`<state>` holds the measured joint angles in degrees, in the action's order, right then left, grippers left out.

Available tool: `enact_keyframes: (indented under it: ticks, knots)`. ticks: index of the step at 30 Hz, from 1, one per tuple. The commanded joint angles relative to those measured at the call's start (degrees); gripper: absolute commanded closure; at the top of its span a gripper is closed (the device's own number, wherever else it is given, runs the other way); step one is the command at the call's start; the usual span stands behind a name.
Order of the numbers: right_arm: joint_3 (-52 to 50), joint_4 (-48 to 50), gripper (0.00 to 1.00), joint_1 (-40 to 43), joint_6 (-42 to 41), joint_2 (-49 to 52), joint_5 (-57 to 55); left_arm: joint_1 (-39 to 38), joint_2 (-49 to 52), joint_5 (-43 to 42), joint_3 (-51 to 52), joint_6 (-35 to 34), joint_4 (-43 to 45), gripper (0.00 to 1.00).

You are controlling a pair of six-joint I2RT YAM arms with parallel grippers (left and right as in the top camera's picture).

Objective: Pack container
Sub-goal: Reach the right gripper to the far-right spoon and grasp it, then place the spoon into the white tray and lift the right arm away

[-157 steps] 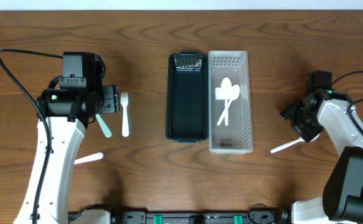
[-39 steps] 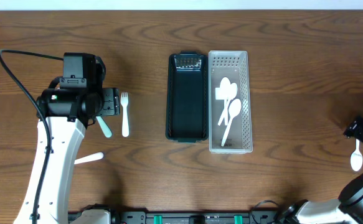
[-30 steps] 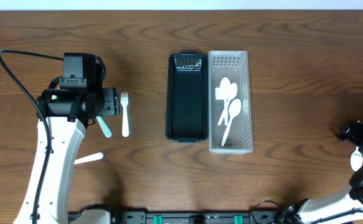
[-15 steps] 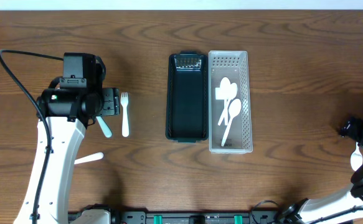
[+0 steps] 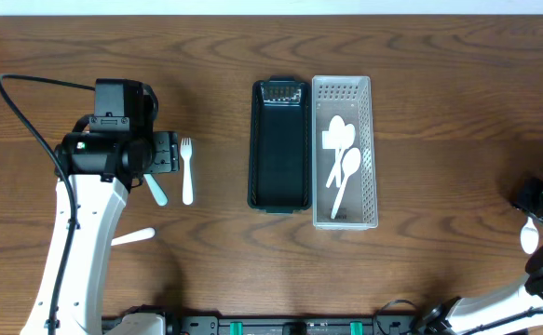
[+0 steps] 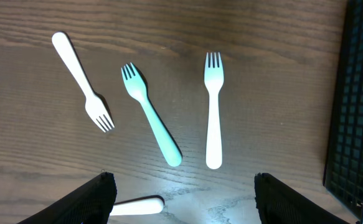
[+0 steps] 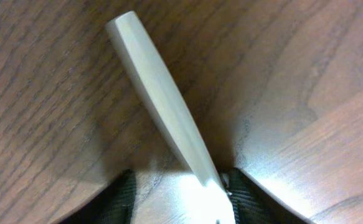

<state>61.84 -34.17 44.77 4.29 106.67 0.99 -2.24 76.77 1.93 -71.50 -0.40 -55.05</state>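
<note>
A black container point(image 5: 279, 144) and a white basket point(image 5: 345, 152) stand side by side mid-table; the basket holds three white spoons point(image 5: 343, 158). My left gripper point(image 5: 167, 154) is open and hovers above a white fork point(image 6: 213, 112), a teal fork point(image 6: 151, 124) and another white fork point(image 6: 81, 81); in the left wrist view the gripper point(image 6: 181, 202) is empty. My right gripper point(image 5: 536, 212) is at the far right edge, low over a white spoon point(image 5: 530, 240). Its jaws point(image 7: 181, 199) straddle the spoon's handle point(image 7: 162, 106), which touches the right finger point(image 7: 246, 196).
A white utensil handle point(image 5: 131, 237) lies near the left arm's base and also shows in the left wrist view point(image 6: 137, 205). The black container's edge point(image 6: 355, 106) is at the right of the left wrist view. The forks lie left of the containers on wood.
My right gripper has shifted slightly right and down over the spoon at the table's right edge. The left arm, forks and containers have not moved.
</note>
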Motion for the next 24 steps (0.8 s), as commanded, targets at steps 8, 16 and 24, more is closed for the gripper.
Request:
enact_keyframes:
  ticks: [8,16,24]
  knots:
    - [-1.68,-0.79,0.96,0.09,-7.54,2.34,0.48,0.31,0.39,0.68,-0.98,-0.33,0.02,0.26]
    - [-1.25,-1.55,0.99,-2.58,-7.8,2.19,4.52,0.31,0.39,0.68,-0.98,-0.35,0.0,0.26]
    - [5.09,-7.67,0.99,-12.17,-11.13,-1.46,6.95,0.31,0.39,0.66,-0.98,-0.35,0.0,0.26]
